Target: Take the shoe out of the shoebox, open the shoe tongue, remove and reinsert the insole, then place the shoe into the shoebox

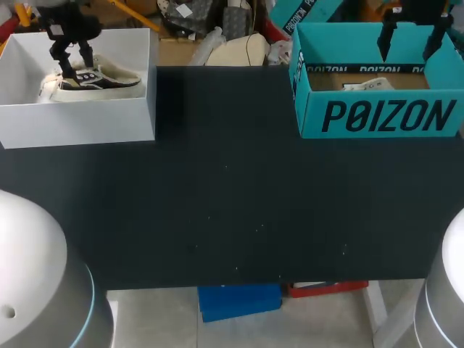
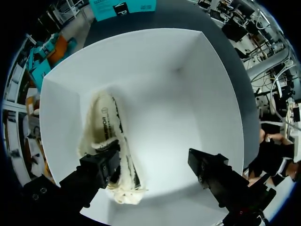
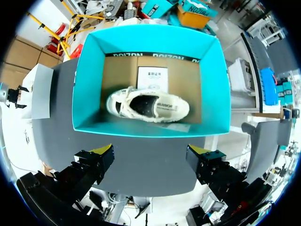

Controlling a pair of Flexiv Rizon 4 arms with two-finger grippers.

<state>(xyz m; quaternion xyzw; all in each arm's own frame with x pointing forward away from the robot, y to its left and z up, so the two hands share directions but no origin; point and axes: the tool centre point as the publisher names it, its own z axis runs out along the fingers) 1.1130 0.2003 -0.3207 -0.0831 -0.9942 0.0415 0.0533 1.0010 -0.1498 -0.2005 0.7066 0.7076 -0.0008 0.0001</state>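
Matt black table, smooth white cardboard box, teal cardboard shoebox, cream cloth shoe

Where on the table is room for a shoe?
The dark table is bare between the white box and the teal box, and along their near side. Crowded: the white box, with its shoe and the left pincer; the teal box holds another shoe.
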